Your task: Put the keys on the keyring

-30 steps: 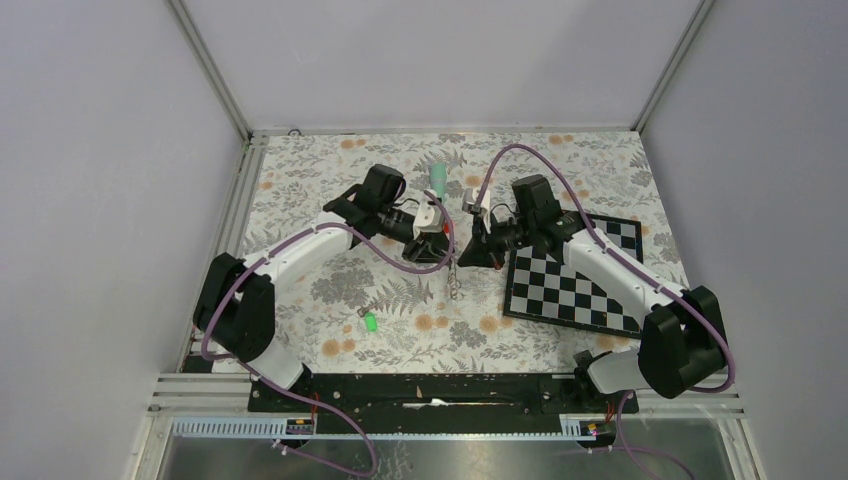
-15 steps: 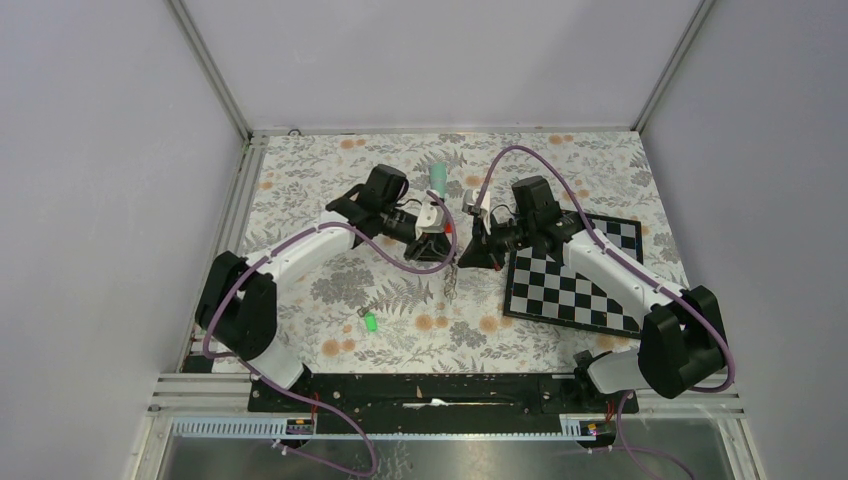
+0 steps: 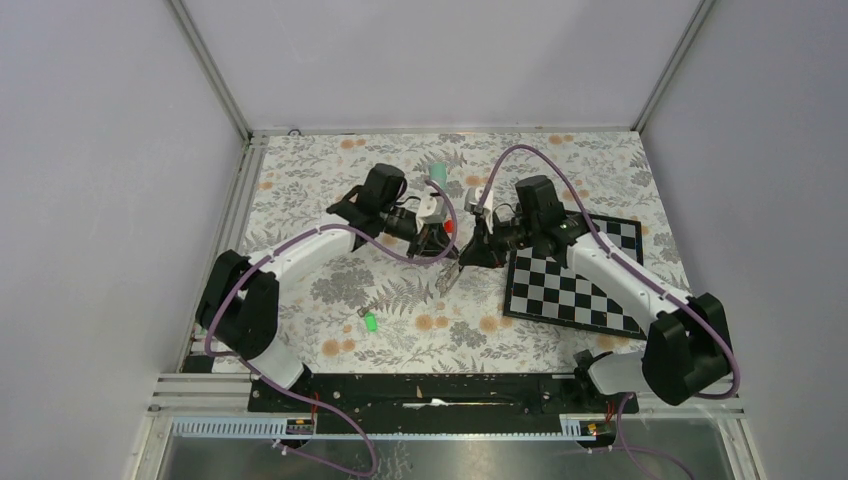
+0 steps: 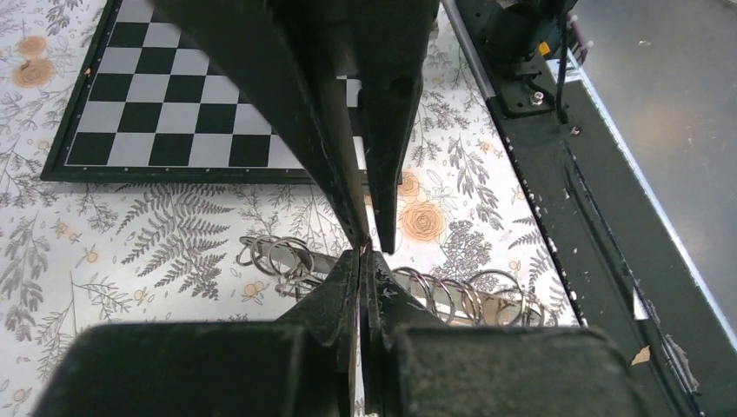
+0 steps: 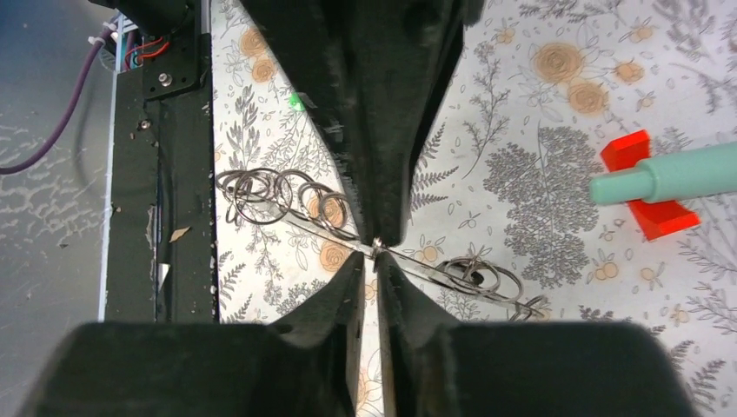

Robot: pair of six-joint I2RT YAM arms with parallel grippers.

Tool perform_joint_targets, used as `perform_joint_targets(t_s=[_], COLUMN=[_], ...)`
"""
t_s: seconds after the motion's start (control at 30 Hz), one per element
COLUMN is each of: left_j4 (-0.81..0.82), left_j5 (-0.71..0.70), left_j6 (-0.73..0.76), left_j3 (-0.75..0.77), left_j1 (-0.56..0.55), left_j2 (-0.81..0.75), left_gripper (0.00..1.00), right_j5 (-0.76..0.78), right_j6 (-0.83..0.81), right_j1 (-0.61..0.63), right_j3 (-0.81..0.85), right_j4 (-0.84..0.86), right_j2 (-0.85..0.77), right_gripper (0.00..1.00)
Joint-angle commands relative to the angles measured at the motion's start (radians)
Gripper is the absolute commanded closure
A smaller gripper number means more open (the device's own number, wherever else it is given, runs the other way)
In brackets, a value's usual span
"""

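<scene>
The keyring (image 3: 451, 272), a thin strap strung with several metal rings, hangs tilted well above the table between both arms. My left gripper (image 4: 363, 254) is shut, pinching the keyring's strap (image 4: 278, 258) at its middle. My right gripper (image 5: 375, 258) faces it tip to tip, its fingers a narrow gap apart and just short of the strap (image 5: 269, 191). The green-headed key (image 3: 369, 322) lies loose on the flowered cloth to the front left of the grippers. It is the small green speck (image 5: 297, 102) in the right wrist view.
A chessboard (image 3: 570, 280) lies under the right arm. A teal cone-shaped stick (image 3: 436, 178) with a red base (image 5: 647, 217) lies behind the grippers. The black rail (image 3: 420, 390) runs along the near edge.
My left gripper has closed onto the keyring's strap. My right gripper, shut before, has parted slightly. The hanging keyring has swung to a tilt toward the left.
</scene>
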Motion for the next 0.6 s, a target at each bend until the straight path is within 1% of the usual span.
perform_joint_targets(t_s=[0.0,0.03,0.1,0.13,0.2,0.3,0.43,0.57], left_j4=[0.52,0.662,0.88,0.979,1.126,1.257,1.398,1.57], left_j5=[0.106,0.108,0.105,0.099,0.081,0.063,0.036,-0.001], left_j6=[-0.441,-0.549,-0.756,-0.829,-0.935,-1.048,-1.161,-1.295], left_j3=[-0.143,-0.181,-0.239,-0.265,-0.306,-0.335,-0.373,-0.428], left_j1=[0.021,0.025,0.031,0.031,0.033,0.036,0.038,0.038], left_j2=[-0.068,-0.078,-0.081,-0.081,-0.081,-0.075,-0.067,-0.045], left_gripper=[1.0,1.0,1.0,1.0,1.0,1.0,1.0,1.0], right_j5=[0.002,0.001,-0.003,-0.005,-0.007,-0.009,-0.014,-0.055], right_j6=[-0.009,-0.006,-0.004,-0.002,0.006,0.013,0.046,0.059], right_j1=[0.002,-0.003,-0.01,-0.015,-0.022,-0.038,-0.051,-0.057], right_j3=[0.004,0.005,0.006,0.004,0.001,-0.002,-0.023,-0.036], right_j4=[0.067,0.068,0.069,0.072,0.082,0.084,0.119,0.138], right_j2=[-0.089,-0.095,-0.108,-0.115,-0.127,-0.143,-0.154,-0.154], right_gripper=[0.78,0.74,0.67,0.65,0.6,0.58,0.56,0.57])
